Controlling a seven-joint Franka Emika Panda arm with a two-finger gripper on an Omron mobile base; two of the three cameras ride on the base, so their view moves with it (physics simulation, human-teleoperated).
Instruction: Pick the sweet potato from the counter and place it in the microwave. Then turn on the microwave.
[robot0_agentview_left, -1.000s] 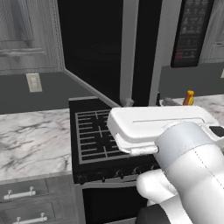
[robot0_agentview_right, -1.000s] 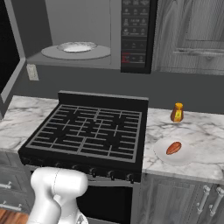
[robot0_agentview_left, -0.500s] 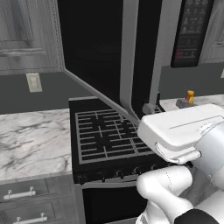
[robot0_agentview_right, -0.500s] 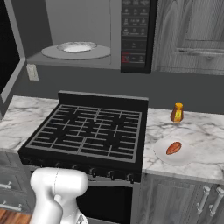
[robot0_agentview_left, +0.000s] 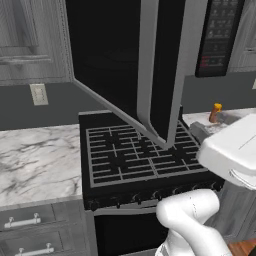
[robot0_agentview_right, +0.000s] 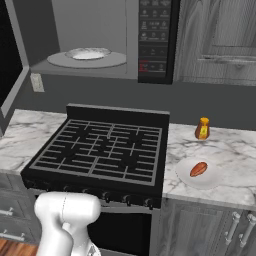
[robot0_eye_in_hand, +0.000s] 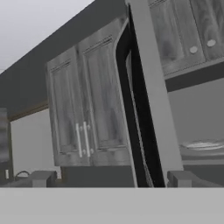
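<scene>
The sweet potato (robot0_agentview_right: 198, 169) lies on a small white plate (robot0_agentview_right: 210, 180) on the marble counter (robot0_agentview_right: 232, 150), right of the stove. The microwave (robot0_agentview_right: 100, 27) hangs above the stove with its black glass door (robot0_agentview_left: 125, 65) swung wide open. Inside it a white round plate (robot0_agentview_right: 87, 53) rests on the grey floor, and the dark button panel (robot0_agentview_right: 155, 40) is on the right. In the hand view my gripper (robot0_eye_in_hand: 111, 179) is open, its fingertips (robot0_eye_in_hand: 41, 178) far apart with nothing between them. It looks at the door's edge (robot0_eye_in_hand: 148, 100), far from the sweet potato.
The black grated stovetop (robot0_agentview_right: 105, 147) fills the middle. An orange bottle (robot0_agentview_right: 202, 128) stands behind the sweet potato's plate. Grey cabinets (robot0_eye_in_hand: 87, 109) flank the microwave. My white arm (robot0_agentview_left: 235, 150) reaches over the stove's right side.
My arm has swung to the right across the stove in the left base view. The sweet potato, bottle and microwave door have stayed put.
</scene>
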